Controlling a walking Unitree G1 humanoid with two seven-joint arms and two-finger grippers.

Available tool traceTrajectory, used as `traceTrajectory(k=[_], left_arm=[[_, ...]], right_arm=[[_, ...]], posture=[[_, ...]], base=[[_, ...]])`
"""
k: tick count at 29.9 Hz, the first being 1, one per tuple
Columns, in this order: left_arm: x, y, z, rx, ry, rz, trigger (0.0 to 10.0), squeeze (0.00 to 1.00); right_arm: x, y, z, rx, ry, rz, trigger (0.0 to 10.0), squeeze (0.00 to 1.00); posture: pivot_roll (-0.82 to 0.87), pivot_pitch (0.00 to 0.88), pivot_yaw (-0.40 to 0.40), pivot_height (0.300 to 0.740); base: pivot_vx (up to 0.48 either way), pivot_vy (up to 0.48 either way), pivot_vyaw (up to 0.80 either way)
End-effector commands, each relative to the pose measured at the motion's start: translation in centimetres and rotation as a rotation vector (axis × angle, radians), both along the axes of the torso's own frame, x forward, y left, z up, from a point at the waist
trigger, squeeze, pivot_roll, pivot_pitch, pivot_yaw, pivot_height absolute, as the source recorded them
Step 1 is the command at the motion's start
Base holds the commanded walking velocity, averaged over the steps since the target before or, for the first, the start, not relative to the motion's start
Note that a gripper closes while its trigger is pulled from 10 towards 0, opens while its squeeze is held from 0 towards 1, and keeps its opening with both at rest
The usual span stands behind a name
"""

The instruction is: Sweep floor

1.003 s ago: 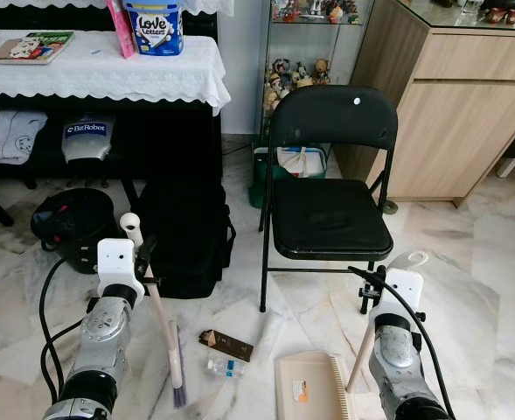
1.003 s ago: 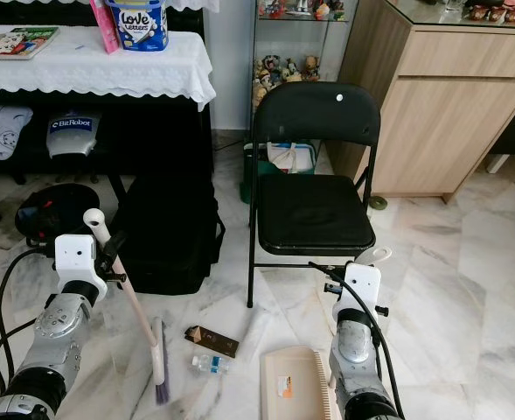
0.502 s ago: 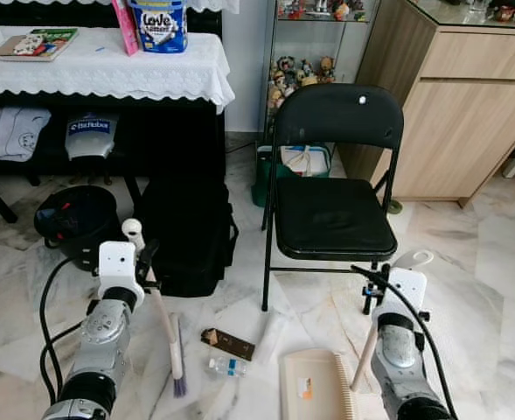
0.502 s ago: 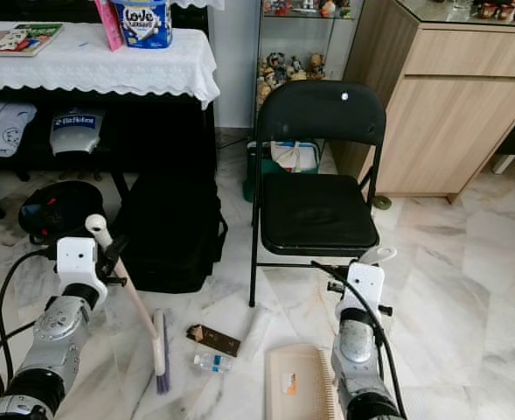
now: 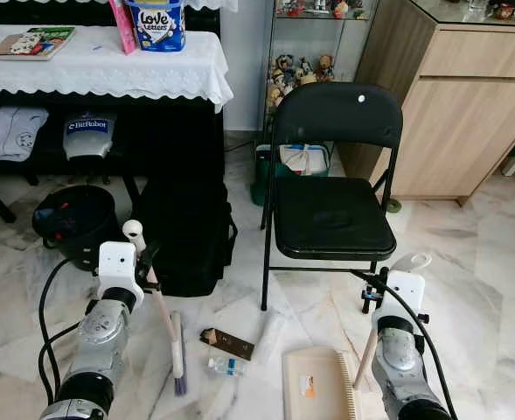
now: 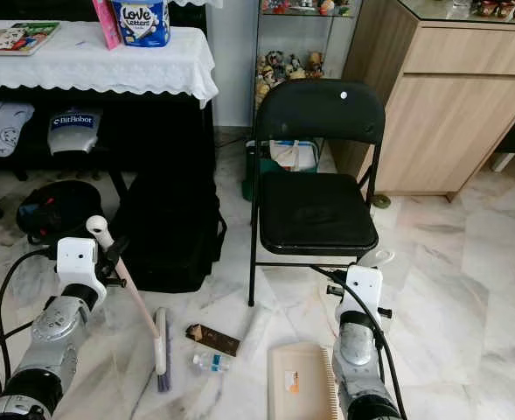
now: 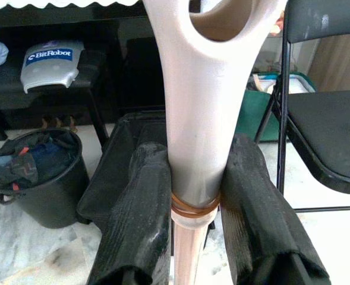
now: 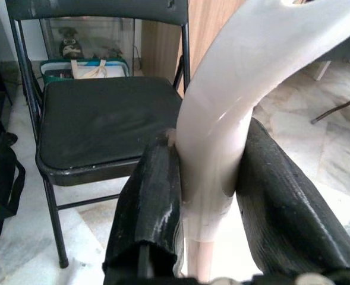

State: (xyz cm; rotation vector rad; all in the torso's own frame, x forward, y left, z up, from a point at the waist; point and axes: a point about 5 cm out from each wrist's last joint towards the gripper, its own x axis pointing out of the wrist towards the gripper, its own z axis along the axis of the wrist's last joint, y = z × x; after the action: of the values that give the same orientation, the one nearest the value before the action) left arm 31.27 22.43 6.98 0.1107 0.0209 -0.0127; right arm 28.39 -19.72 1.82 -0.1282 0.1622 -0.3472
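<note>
Gripping the light, stiff broom (image 5: pixel 171 337) high on its handle, left claw (image 7: pixel 192 202) clenched; right claw (image 8: pixel 207 196) grasps the dustpan (image 5: pixel 318 385).

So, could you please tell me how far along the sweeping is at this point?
Done: the left claw grips the broom and the right claw grips the dustpan, both down on the floor. In hand: the bristles sit just beside the litter. Left: the brown wrapper and small plastic bottle lie outside the pan.
</note>
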Motion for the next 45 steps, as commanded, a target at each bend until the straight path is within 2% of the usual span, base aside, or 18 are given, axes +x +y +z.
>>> traceTrajectory(k=[1,4,6,15,18,20,21,25,27,30,32,34,35,41,45], left_arm=[[-0.3,0.4,-0.4,0.005,0.032,-0.010,10.0,0.00],[-0.3,0.3,-0.6,0.000,0.051,-0.026,10.0,0.00],[-0.5,0.0,-1.4,-0.010,0.133,-0.101,10.0,0.00],[-0.8,1.1,-1.7,-0.002,0.190,-0.119,10.0,0.00],[-0.9,1.9,-1.6,0.079,0.209,-0.132,10.0,0.00],[-0.8,2.7,-1.1,0.094,0.187,-0.078,10.0,0.00],[-0.7,3.4,-0.6,0.115,0.155,-0.017,10.0,0.00],[-0.8,3.8,-0.3,0.140,0.111,0.048,10.0,0.00],[-1.0,3.7,-0.3,0.138,0.098,0.036,10.0,0.00],[-1.4,3.7,-0.4,0.193,0.102,0.003,10.0,0.00],[-1.6,3.9,-0.3,0.265,0.114,-0.057,10.0,0.00],[-1.7,3.9,-0.1,0.294,0.118,-0.111,10.0,0.00],[-1.7,3.9,0.1,0.297,0.127,-0.158,10.0,0.00],[-2.0,4.5,0.1,0.258,0.184,-0.214,10.0,0.00],[-2.1,4.1,-0.2,0.139,0.180,-0.221,10.0,0.00]], right_arm=[[-0.9,0.1,-1.5,0.029,0.093,-0.020,10.0,0.00],[-1.1,0.0,-1.8,0.042,0.122,-0.035,10.0,0.00],[-1.4,-0.4,-2.4,0.054,0.171,-0.064,10.0,0.00],[-1.2,-0.6,-2.2,0.049,0.168,-0.062,10.0,0.00],[-1.1,-0.5,-2.2,0.048,0.167,-0.060,10.0,0.00],[-1.1,-0.5,-2.1,0.049,0.168,-0.059,10.0,0.00],[-1.0,-0.5,-2.1,0.051,0.163,-0.058,10.0,0.00],[-0.9,-0.4,-2.0,0.052,0.162,-0.059,10.0,0.00],[-0.9,-0.4,-2.0,0.052,0.162,-0.058,10.0,0.00],[-0.9,-0.4,-1.9,0.050,0.156,-0.058,10.0,0.00],[-0.9,-0.6,-1.9,0.048,0.155,-0.059,10.0,0.00],[-0.9,-0.6,-1.9,0.047,0.155,-0.061,10.0,0.00],[-0.9,-0.6,-1.9,0.047,0.155,-0.062,10.0,0.00],[-0.9,-0.6,-1.9,0.048,0.156,-0.061,10.0,0.00],[-0.9,-0.5,-1.9,0.048,0.156,-0.058,10.0,0.00]], posture=[[-0.06,0.065,-0.033,0.740],[-0.06,0.065,-0.033,0.740],[-0.06,0.065,-0.033,0.740],[-0.06,0.070,-0.035,0.740],[-0.06,0.071,-0.037,0.740],[-0.06,0.071,-0.037,0.740],[-0.05,0.073,-0.037,0.740],[-0.06,0.072,-0.036,0.740],[-0.06,0.072,-0.036,0.740],[-0.06,0.074,-0.036,0.740],[-0.06,0.075,-0.035,0.740],[-0.06,0.075,-0.035,0.740],[-0.06,0.075,-0.035,0.740],[-0.05,0.076,-0.035,0.740],[-0.05,0.076,-0.035,0.740]], base=[[0.000,0.000,0.00],[0.000,0.000,0.00],[0.000,0.000,0.00],[0.000,0.000,0.00],[0.000,0.000,0.00],[0.000,0.000,0.00],[0.000,0.000,0.00],[0.000,0.000,0.00],[0.000,0.000,0.00],[0.000,0.000,0.00],[0.000,0.000,0.00],[0.000,0.000,0.00],[0.000,0.000,0.00],[0.000,0.000,0.00],[0.000,0.000,0.00]])
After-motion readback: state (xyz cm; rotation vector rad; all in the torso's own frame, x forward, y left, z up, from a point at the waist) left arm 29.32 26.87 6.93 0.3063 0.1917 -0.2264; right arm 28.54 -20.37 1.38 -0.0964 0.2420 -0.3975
